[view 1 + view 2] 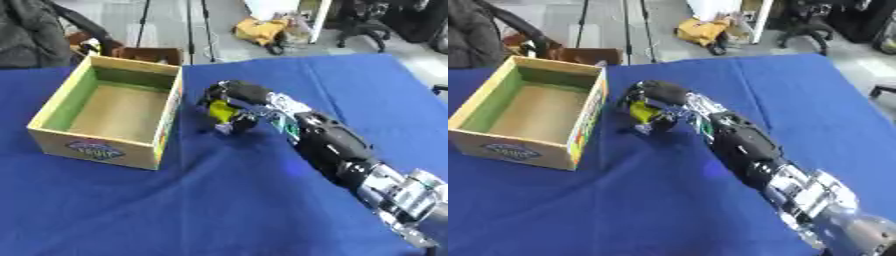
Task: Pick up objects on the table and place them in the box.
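An open, square cardboard box [107, 116] with green inner walls sits at the left on the wrinkled blue cloth [219, 210]. Just right of it, the right hand [234, 100] curls its fingers around a small yellow object [222, 112].

blue tablecloth [219, 200]; tan box [96, 147], green inside; yellow object [222, 111].

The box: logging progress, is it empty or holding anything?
Empty: the box is open-topped, showing only bare brown floor. The right hand grips a yellow object outside it.
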`<state>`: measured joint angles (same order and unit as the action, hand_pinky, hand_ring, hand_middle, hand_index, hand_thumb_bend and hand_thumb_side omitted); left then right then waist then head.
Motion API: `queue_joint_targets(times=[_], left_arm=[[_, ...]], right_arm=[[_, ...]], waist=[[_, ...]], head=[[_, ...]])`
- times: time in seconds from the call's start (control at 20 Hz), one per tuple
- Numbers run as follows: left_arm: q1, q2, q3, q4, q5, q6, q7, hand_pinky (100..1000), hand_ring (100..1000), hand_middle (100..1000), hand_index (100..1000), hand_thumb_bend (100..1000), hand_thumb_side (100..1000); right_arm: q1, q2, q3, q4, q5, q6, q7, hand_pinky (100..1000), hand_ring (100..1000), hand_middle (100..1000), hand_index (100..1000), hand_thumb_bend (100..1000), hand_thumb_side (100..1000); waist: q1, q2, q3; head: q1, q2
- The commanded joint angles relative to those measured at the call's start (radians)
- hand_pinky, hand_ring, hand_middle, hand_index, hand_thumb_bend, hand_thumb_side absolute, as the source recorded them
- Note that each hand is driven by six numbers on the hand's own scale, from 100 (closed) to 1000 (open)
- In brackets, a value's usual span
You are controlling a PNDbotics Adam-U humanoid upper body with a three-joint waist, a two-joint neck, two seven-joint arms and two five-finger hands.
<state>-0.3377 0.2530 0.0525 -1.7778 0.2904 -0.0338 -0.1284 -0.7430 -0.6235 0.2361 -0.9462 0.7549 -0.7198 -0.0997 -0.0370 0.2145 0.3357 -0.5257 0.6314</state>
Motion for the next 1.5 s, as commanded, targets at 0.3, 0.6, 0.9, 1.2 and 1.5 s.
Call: queue_joint_targets(times=[0.3, 0.6, 0.9, 1.2, 1.5], left_arm=[[-0.015, 0.019, 0.011, -0.016, 0.001, 0.000, 0.005, 527, 604, 570, 676, 391, 975], [-0.018, 0.020, 0.003, -0.019, 0.005, 0.002, 0.001, 527, 604, 570, 677, 396, 967], [-0.035, 0.015, -0.011, -0.029, 0.018, 0.005, -0.011, 527, 604, 571, 678, 403, 956], [-0.066, 0.005, -0.032, -0.044, 0.036, 0.008, -0.030, 527, 604, 572, 678, 407, 948], [-0.081, -0.003, -0.044, -0.055, 0.044, 0.010, -0.044, 526, 603, 571, 678, 408, 946]], right_arm=[[-0.040, -0.064, 0.004, -0.118, -0.177, 0.059, 0.106, 100, 490, 547, 784, 100, 149], [-0.083, -0.054, 0.023, -0.171, -0.262, 0.082, 0.172, 100, 483, 547, 786, 100, 132], [-0.121, -0.027, 0.043, -0.186, -0.311, 0.094, 0.231, 100, 484, 549, 787, 100, 136], [-0.137, 0.009, 0.069, -0.183, -0.325, 0.088, 0.283, 100, 494, 555, 786, 100, 166], [-0.144, 0.059, 0.088, -0.137, -0.297, 0.063, 0.329, 100, 508, 564, 790, 100, 206]], waist=[[-0.004, -0.029, 0.001], [-0.008, -0.045, 0.027], [-0.012, -0.058, 0.090], [-0.012, -0.053, 0.170], [-0.012, -0.044, 0.217]], head=[[-0.001, -0.005], [-0.006, -0.001], [-0.020, -0.005], [-0.043, -0.025], [-0.067, -0.041]])
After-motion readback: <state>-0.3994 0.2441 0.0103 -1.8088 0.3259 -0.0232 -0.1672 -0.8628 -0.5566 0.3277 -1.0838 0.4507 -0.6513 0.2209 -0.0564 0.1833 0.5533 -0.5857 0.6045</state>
